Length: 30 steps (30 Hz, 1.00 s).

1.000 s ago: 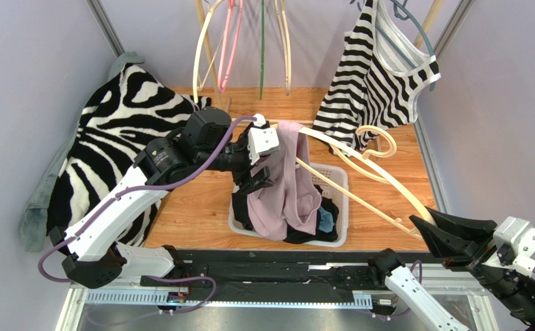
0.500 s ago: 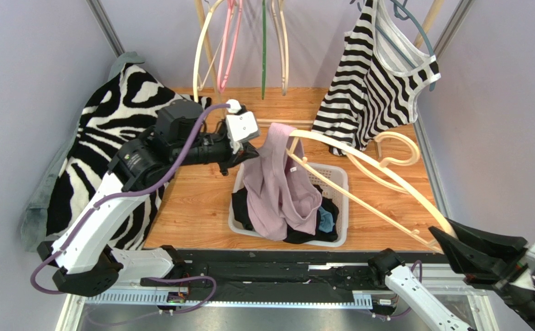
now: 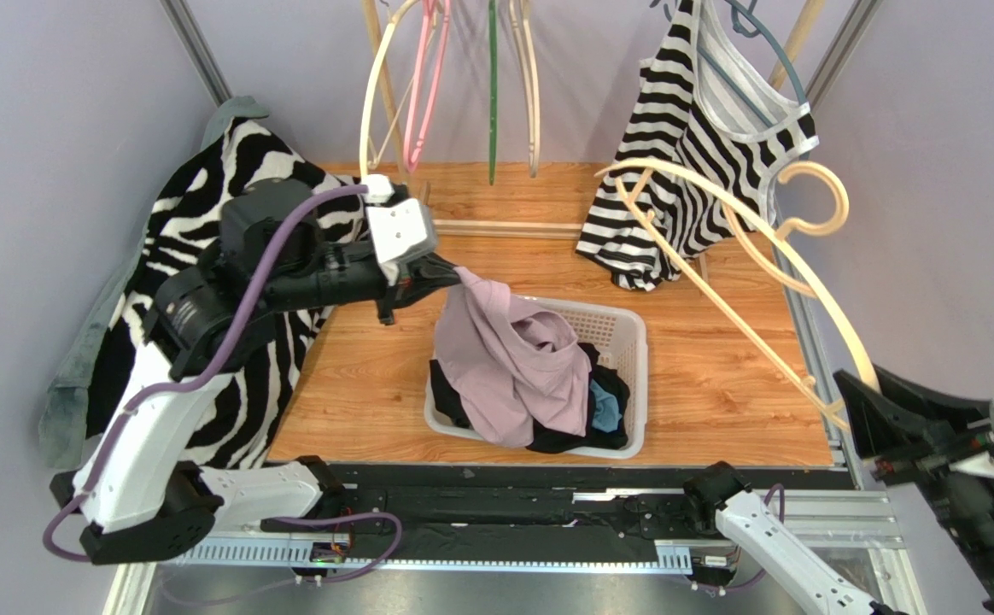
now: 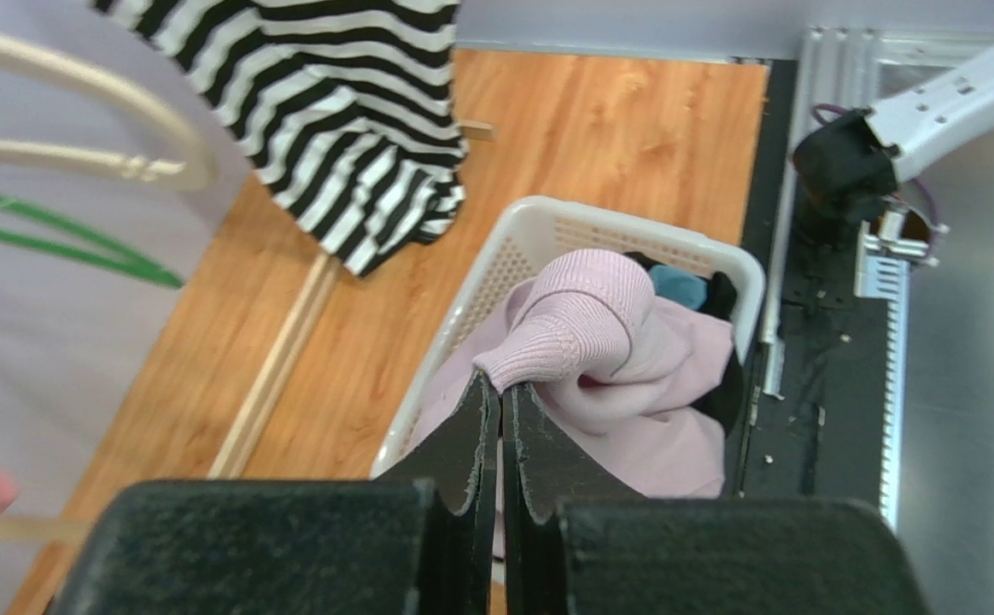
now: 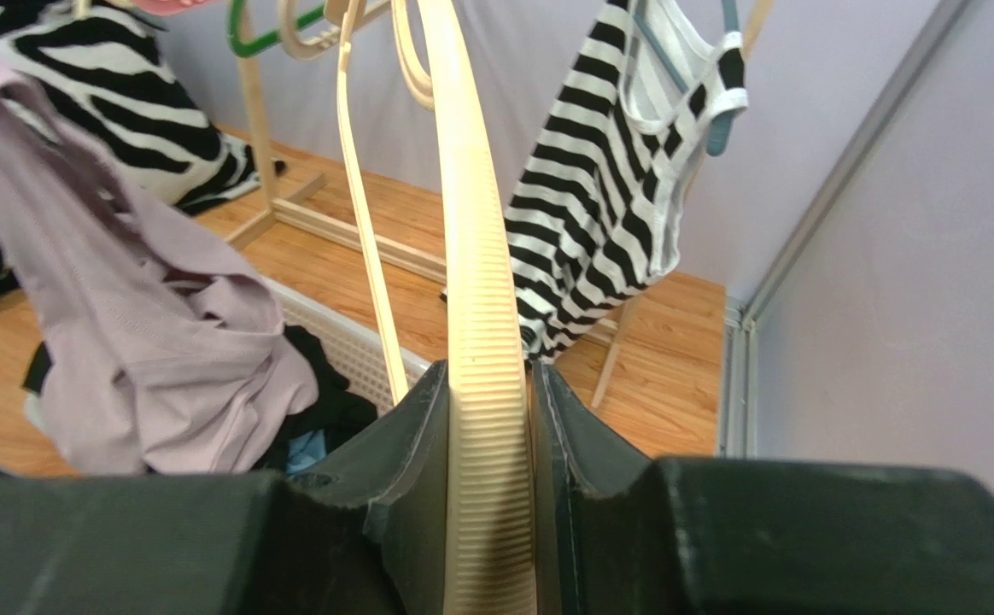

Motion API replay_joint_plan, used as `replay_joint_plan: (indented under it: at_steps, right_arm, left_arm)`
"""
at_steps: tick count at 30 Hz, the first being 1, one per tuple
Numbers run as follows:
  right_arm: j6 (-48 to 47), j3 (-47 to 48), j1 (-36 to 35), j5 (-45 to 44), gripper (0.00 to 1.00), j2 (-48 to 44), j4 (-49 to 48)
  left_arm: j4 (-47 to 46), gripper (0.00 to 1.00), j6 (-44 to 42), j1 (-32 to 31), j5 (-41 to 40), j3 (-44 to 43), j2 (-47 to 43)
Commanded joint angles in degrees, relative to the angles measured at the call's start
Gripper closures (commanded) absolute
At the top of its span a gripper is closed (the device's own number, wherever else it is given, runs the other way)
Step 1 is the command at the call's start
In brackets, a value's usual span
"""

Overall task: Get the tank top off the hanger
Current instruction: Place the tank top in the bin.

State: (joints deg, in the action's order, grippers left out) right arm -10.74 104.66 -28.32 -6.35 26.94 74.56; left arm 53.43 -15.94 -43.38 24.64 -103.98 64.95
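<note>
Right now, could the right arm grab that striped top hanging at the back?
Probably not yet. The right claw is shut on the cream hanger, so it has no free grip, and that long hanger sticks out between it and the striped top.

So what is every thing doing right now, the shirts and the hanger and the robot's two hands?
cream hanger: bare, held up in the air
right gripper: shut on the cream hanger
pink tank top: off the cream hanger, pinched at one end, the rest slumped in the white basket
left gripper: shut on the pink tank top
white basket: full of clothes
striped tank top: hanging up at the back
</note>
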Motion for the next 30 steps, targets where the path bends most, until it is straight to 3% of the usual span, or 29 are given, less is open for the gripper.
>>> replay_joint_plan:
  at_steps: [1, 6, 7, 8, 9, 14, 22, 30]
  right_arm:
    - [0.5, -1.5, -0.2, -8.7, 1.0, 6.5, -10.5]
    - [-0.9, -5.3, -0.1, -12.6, 1.0, 15.0, -24.1]
    - [-1.6, -5.7, -0.1, -12.9, 1.0, 16.6, -25.9]
    - [-1.6, -6.0, -0.1, -13.2, 1.0, 18.2, -29.0]
    - [-1.7, -6.0, -0.1, -14.4, 1.0, 22.1, -30.5]
    - [-3.0, -2.8, -0.2, -20.0, 1.0, 33.2, -39.2]
    - [-6.0, 5.5, -0.2, -21.3, 1.0, 49.0, -46.3]
    - [-3.8, 5.5, -0.2, -17.1, 1.0, 48.8, -48.5]
  left_arm:
    - [1.3, 1.0, -1.8, -5.2, 3.4, -4.5, 4.4]
    - [2.0, 0.99, -4.8, -10.6, 0.6, -9.4, 9.7]
    - [2.0, 0.9, -4.4, -10.9, 0.1, -9.7, 10.5]
    - [2.0, 0.72, -4.1, -10.9, -0.1, -9.9, 11.2]
    - [2.0, 0.02, -3.9, -10.9, -1.5, -9.5, 12.0]
    - [5.7, 0.01, -3.3, -10.9, -8.7, -10.7, 14.0]
    - [19.5, 0.01, -7.9, -10.9, -10.0, -21.8, 17.0]
    - [17.8, 0.01, -8.2, -10.9, -10.2, -16.0, 10.5]
